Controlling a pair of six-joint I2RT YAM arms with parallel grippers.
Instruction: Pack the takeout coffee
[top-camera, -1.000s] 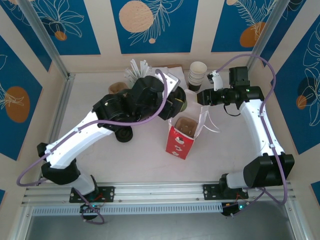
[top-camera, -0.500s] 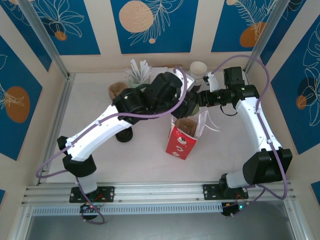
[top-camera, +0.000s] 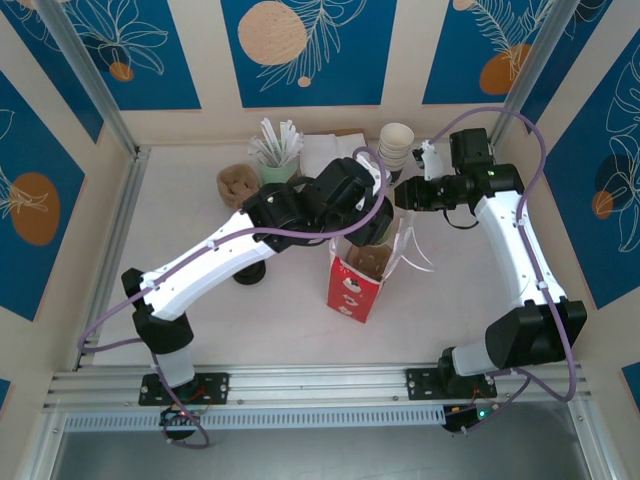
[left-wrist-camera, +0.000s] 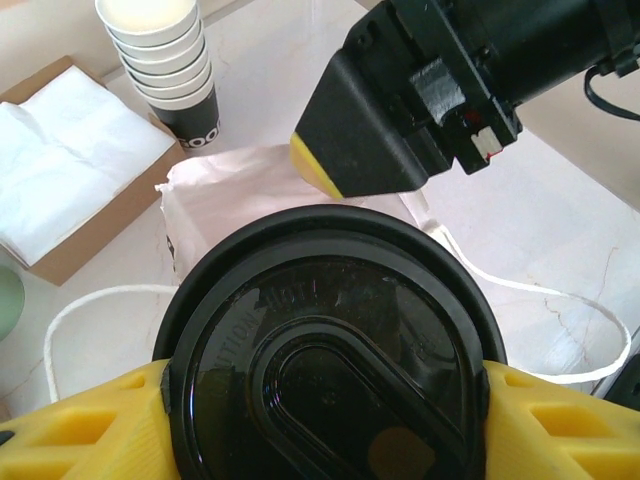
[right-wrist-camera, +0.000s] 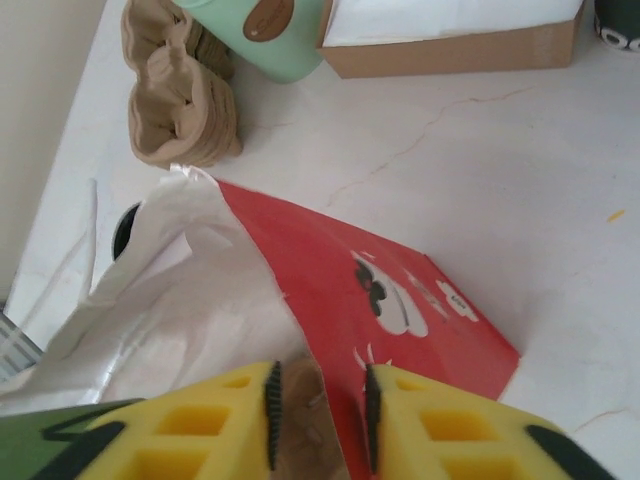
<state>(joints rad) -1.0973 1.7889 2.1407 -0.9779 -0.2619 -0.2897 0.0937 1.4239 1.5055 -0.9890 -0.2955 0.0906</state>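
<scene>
The top camera overlooks the whole bench (top-camera: 480, 300) from behind the arms (top-camera: 200, 270). Wrist cameras look down closely, the left onto the takeout coffee (left-wrist-camera: 320, 370); all share the paper bag (right-wrist-camera: 320, 250).

One red bag (top-camera: 352, 290), with one lidded coffee cup (left-wrist-camera: 325, 350) above it; behind the bag, one stack of paper cups (top-camera: 396, 148), one napkin box (top-camera: 322, 147), one green cup of sticks (top-camera: 277, 166), one brown pulp pile (top-camera: 236, 185)

Robot test cell: aluminium frame (top-camera: 320, 380), blue printed wall panels (top-camera: 340, 60).
</scene>
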